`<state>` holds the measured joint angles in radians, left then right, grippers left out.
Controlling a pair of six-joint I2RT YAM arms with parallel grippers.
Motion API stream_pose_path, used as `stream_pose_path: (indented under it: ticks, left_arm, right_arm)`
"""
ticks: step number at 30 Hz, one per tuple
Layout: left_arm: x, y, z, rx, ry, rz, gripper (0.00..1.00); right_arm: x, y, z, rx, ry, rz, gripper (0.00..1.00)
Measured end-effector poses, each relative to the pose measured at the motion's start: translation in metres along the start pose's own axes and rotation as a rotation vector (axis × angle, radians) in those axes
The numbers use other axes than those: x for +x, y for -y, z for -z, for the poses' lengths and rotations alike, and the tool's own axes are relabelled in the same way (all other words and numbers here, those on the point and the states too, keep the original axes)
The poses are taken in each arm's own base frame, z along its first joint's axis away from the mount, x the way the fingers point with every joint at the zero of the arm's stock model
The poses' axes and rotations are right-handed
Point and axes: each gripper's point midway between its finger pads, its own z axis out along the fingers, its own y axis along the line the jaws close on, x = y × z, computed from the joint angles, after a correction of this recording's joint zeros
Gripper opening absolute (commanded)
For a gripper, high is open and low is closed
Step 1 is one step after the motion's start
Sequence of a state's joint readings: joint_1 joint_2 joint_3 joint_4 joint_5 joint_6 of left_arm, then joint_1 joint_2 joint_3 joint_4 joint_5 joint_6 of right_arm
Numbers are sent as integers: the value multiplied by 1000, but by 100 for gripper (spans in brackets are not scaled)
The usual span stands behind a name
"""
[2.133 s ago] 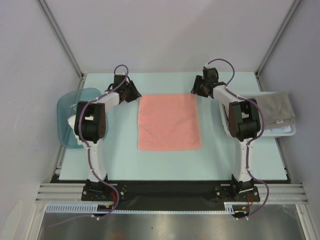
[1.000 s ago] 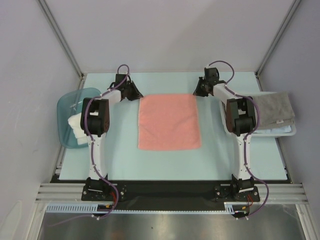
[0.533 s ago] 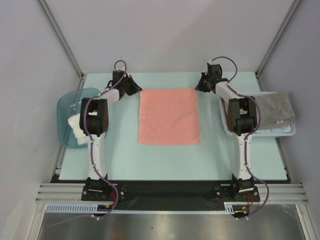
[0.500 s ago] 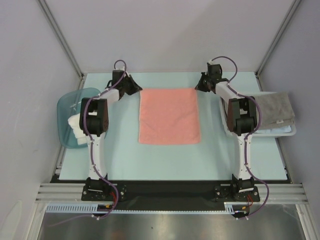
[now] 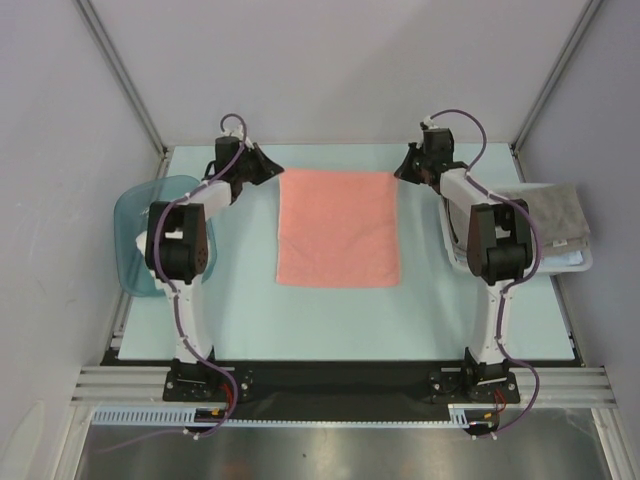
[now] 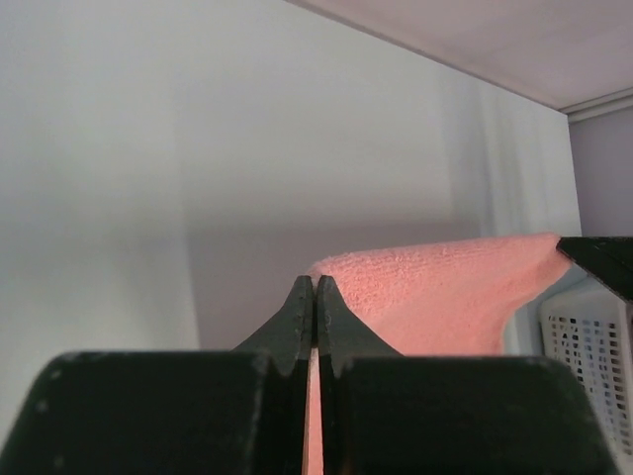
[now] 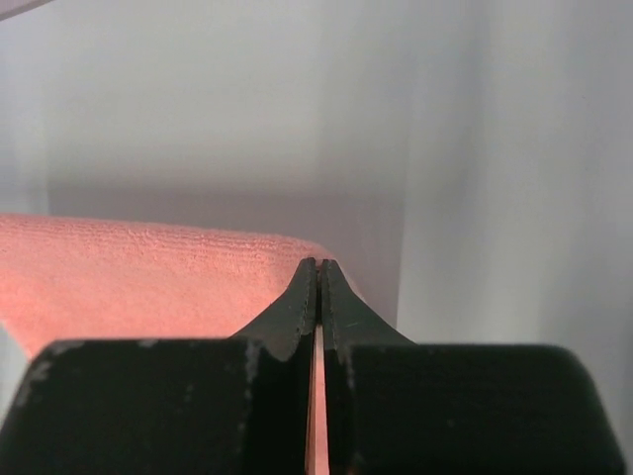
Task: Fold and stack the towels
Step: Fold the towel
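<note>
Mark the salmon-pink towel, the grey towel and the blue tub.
salmon-pink towel (image 5: 338,228): top external view, middle of the spread cloth.
grey towel (image 5: 560,212): top external view, its top face.
blue tub (image 5: 130,206): top external view, bare part near its left rim.

Left claw (image 5: 272,172), right claw (image 5: 403,171) hold pink towel's (image 5: 338,228) corners.
</note>
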<state>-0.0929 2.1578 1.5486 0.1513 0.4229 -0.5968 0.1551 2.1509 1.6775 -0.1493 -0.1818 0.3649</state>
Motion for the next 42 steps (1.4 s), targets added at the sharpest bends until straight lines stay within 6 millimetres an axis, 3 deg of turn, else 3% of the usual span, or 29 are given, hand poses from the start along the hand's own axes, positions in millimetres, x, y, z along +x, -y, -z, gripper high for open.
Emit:
stream_pose_path:
  ticks: [5, 9, 22, 30, 42]
  left_arm:
    - [9, 6, 22, -2, -3, 9, 0]
    - [24, 6, 40, -11, -14, 27, 0]
    - [75, 14, 88, -53, -42, 65, 0]
    - [111, 4, 109, -107, -74, 71, 0]
    - [146, 1, 138, -129, -102, 68, 0]
  right_arm:
    - [-3, -7, 28, -14, 30, 6, 0]
    - [5, -9, 46, -21, 30, 6, 0]
    - [65, -6, 93, -1, -49, -15, 0]
    - [97, -7, 110, 15, -92, -11, 0]
    - [136, 6, 136, 41, -133, -30, 0]
